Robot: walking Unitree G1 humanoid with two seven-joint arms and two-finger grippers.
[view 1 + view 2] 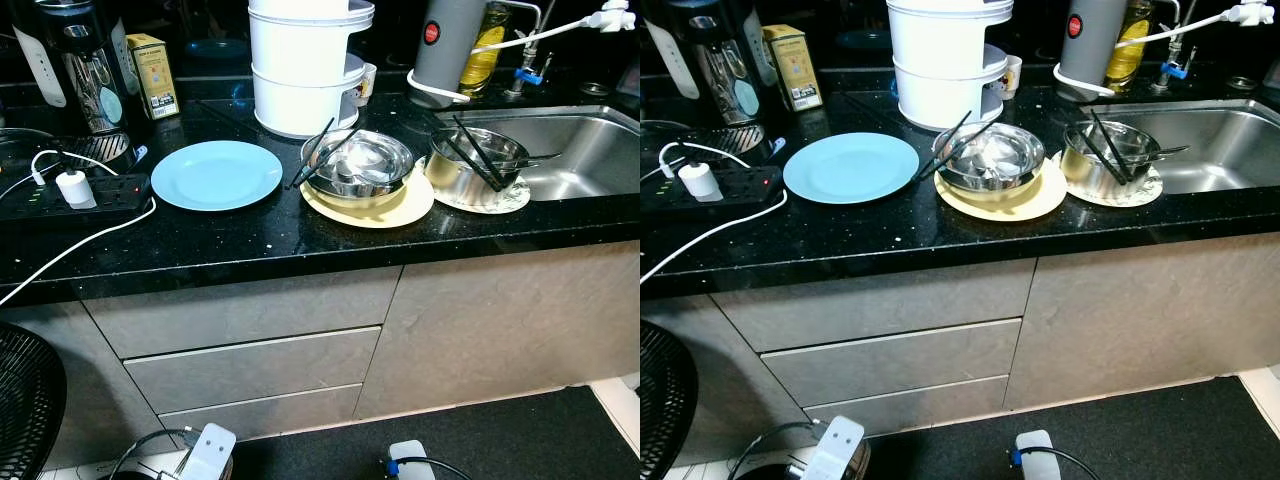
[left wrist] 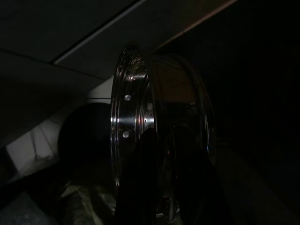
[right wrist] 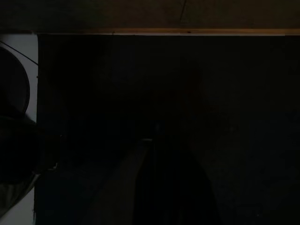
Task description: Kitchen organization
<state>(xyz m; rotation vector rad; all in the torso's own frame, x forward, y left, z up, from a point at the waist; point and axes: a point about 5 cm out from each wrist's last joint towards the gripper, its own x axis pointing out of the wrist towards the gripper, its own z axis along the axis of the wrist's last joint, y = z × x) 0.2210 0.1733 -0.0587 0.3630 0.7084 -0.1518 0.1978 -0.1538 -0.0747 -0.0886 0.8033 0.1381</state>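
Black speckled countertop (image 1: pixel 300 245) runs across the head views above pale grey drawer fronts (image 1: pixel 250 370), with a steel sink (image 1: pixel 575 150) set into its right end. On the counter a light blue plate (image 1: pixel 217 174) lies flat, just right of a black power strip (image 1: pixel 75 195) carrying a white plug. Beside the plate a steel bowl (image 1: pixel 362 165) sits on a cream plate (image 1: pixel 370 208), black chopsticks (image 1: pixel 322 150) leaning over its rim. Nearer the sink a steel pot (image 1: pixel 470 160) rests on a patterned plate (image 1: pixel 490 197), with more black utensils lying across it. Behind stand a white stacked steamer (image 1: pixel 305 65), a grey cylindrical appliance (image 1: pixel 445 45), a coffee machine (image 1: pixel 75 70) and a yellow box (image 1: pixel 153 75).

Both arms hang low before the cabinets. In the dim left wrist view the left gripper (image 2: pixel 164 187) is clenched on the rim of a shiny metal bowl (image 2: pixel 136 122), held on edge. The right wrist view is nearly black; whether the right gripper (image 3: pixel 164 187) is released or closed, I cannot tell
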